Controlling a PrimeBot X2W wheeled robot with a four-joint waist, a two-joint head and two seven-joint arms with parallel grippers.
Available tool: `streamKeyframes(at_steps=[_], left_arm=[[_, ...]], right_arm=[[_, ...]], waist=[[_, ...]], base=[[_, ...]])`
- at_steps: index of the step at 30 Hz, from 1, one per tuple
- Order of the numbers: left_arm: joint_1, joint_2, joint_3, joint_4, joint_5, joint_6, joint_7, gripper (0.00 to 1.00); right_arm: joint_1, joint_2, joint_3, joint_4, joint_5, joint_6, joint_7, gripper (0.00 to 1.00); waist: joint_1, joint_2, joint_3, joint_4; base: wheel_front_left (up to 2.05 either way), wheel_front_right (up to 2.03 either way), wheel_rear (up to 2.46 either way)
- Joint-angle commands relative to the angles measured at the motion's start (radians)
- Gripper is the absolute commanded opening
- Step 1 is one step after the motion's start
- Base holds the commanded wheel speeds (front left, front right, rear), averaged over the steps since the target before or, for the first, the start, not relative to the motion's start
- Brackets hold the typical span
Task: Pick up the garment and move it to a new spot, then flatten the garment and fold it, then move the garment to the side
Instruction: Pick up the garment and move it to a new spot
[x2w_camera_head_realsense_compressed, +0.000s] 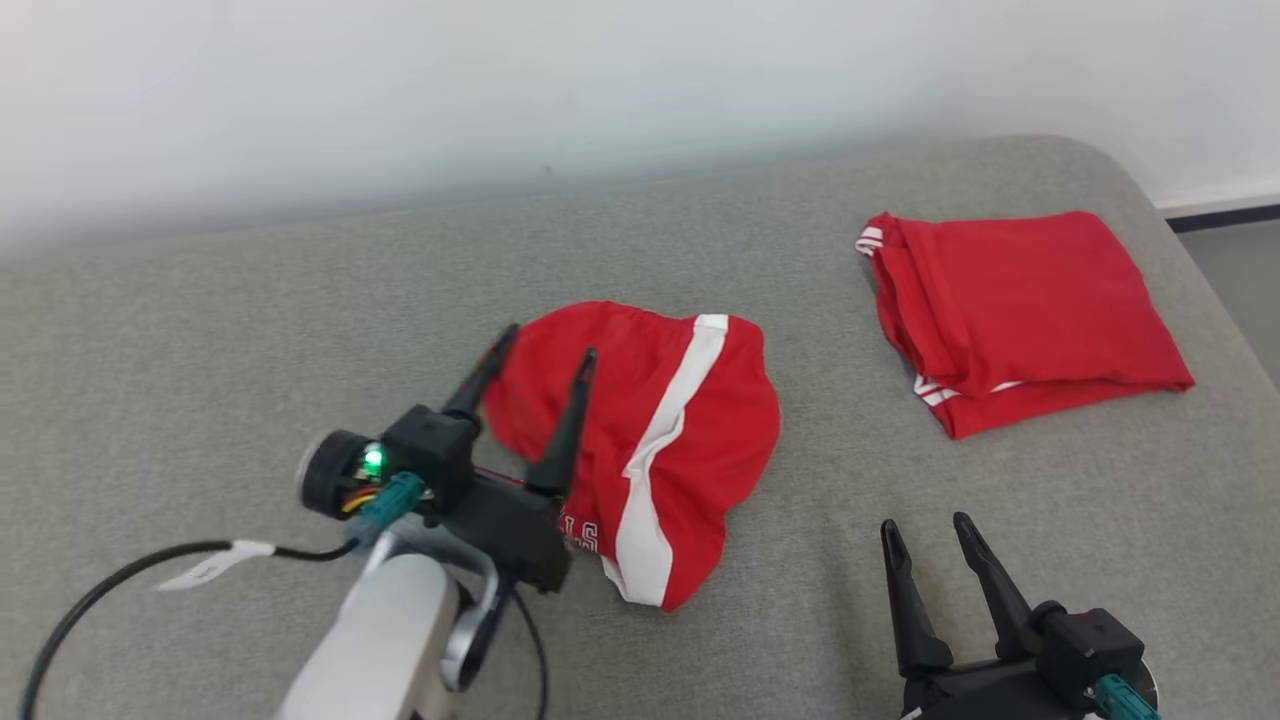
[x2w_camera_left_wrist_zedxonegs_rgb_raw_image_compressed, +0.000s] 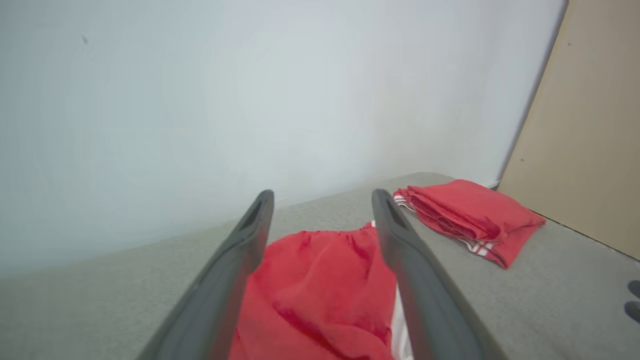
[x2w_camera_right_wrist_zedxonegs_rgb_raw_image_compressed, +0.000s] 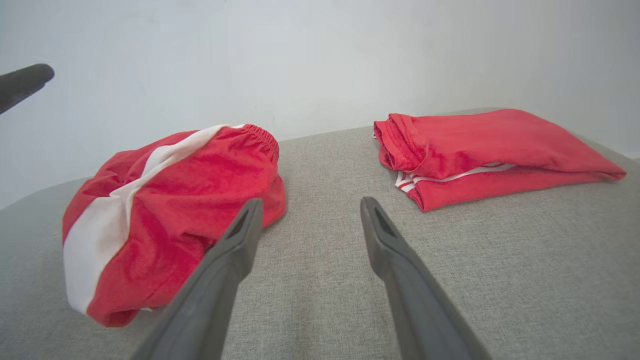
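Note:
The garment is a pair of red shorts with a broad white side stripe, lying crumpled in a mound mid-way across the grey padded surface. My left gripper hovers over the mound's left part, open, with nothing between its fingers. The left wrist view looks past the left gripper onto the red cloth just below. My right gripper stands open near the front right, clear of the cloth. From the right wrist, the right gripper points at bare padding beside the garment.
A second red garment lies neatly folded at the back right, also seen as a folded pile. A white wall runs behind. The surface's rounded right edge drops to the floor. A black cable trails from my left wrist.

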Motion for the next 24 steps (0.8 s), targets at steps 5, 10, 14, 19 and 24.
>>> streamKeyframes(at_steps=[5, 10, 14, 19, 24], left_arm=[[0.084, 0.053, 0.076, -0.087, 0.034, 0.035, -0.004, 1.0], [0.16, 0.085, 0.138, -0.15, 0.053, 0.046, -0.004, 1.0], [0.245, 0.107, 0.202, -0.219, 0.08, 0.052, -0.004, 1.0], [0.366, 0.106, 0.271, -0.3, 0.109, 0.048, -0.004, 1.0], [0.481, 0.08, 0.354, -0.347, 0.129, 0.059, -0.004, 1.0]], right_arm=[[0.002, 0.0, -0.016, -0.005, -0.007, 0.001, -0.001, 1.0], [0.013, 0.0, -0.021, -0.008, -0.013, 0.001, -0.001, 1.0], [0.03, 0.0, -0.031, -0.01, -0.014, 0.001, -0.001, 1.0], [0.049, 0.0, -0.054, -0.011, -0.017, 0.001, -0.001, 1.0], [0.062, 0.0, -0.064, -0.017, -0.025, 0.001, -0.001, 1.0]], waist=[[0.0001, 0.0, -0.023, 0.041], [0.0001, 0.0, -0.033, 0.058], [0.0001, 0.0, -0.048, 0.077], [0.0001, 0.0, -0.072, 0.106], [0.0001, 0.0, -0.096, 0.124]], base=[[0.0, 0.0, 0.0], [0.0, 0.0, 0.0], [0.0, 0.0, 0.0], [0.0, 0.0, 0.0], [0.0, 0.0, 0.0]])
